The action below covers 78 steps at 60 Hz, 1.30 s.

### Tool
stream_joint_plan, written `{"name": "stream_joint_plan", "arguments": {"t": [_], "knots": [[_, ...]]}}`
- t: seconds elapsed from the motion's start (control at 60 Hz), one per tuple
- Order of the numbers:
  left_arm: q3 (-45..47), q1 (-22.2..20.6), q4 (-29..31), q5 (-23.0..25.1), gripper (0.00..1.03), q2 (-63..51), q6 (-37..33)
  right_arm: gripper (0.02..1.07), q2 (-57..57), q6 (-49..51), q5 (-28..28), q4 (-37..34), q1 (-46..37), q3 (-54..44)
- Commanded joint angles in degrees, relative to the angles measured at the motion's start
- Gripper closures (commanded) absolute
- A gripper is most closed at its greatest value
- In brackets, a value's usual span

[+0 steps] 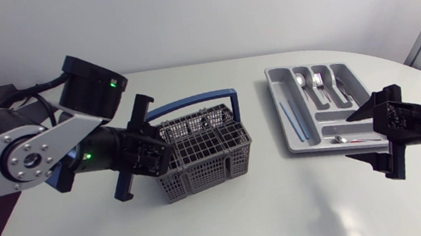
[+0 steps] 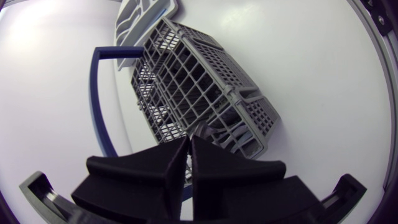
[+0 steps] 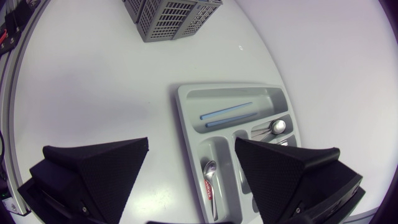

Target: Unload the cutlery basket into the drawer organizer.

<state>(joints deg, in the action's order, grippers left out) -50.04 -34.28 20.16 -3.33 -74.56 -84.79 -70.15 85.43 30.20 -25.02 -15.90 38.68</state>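
Note:
The grey wire cutlery basket [image 1: 203,151] stands mid-table, its blue handle [image 1: 192,102] folded toward the far side. My left gripper [image 1: 163,153] is at the basket's left end, over the end compartment [image 2: 245,124]. Its fingers [image 2: 161,168] are pressed together, and I see nothing between them. The grey drawer organizer [image 1: 272,77] lies to the right and holds thin blue sticks [image 1: 292,119], spoons [image 1: 302,81] and other cutlery. My right gripper [image 1: 358,136] hovers open over the organizer's near right corner, above a small spoon [image 3: 210,171]. What the basket holds is hard to make out.
White tabletop lies bare in front of the basket and between the basket and the organizer [image 3: 180,112]. The table's rounded edge runs close behind the organizer on the right. In the right wrist view the basket [image 3: 171,15] is far ahead.

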Motion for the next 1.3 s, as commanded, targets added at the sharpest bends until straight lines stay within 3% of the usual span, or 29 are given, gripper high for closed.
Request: {"name": "stream_joint_plan", "arguments": {"t": [0.0,0.533,0.917,1.133,1.283], "knots": [[1.9,0.4,-1.2,0.6,0.92,2.8,1.0,0.07,0.6,-0.8,0.5,0.3,0.7,-1.9],[2.1,-0.7,0.6,1.1,0.92,13.4,3.8,0.07,11.9,-4.3,0.5,-3.6,4.5,-4.7],[-0.8,-1.8,4.8,1.1,0.92,20.2,7.3,0.07,25.6,-16.3,-0.8,-4.3,15.2,-8.3],[-2.3,-2.1,-1.5,1.4,0.92,20.4,16.5,0.07,35.2,-30.8,-7.1,1.9,26.5,-11.1],[-4.5,-5.3,-4.5,0.9,0.91,18.7,32.1,0.07,39.7,-42.4,-18.5,9.3,39.7,-13.2]]}}
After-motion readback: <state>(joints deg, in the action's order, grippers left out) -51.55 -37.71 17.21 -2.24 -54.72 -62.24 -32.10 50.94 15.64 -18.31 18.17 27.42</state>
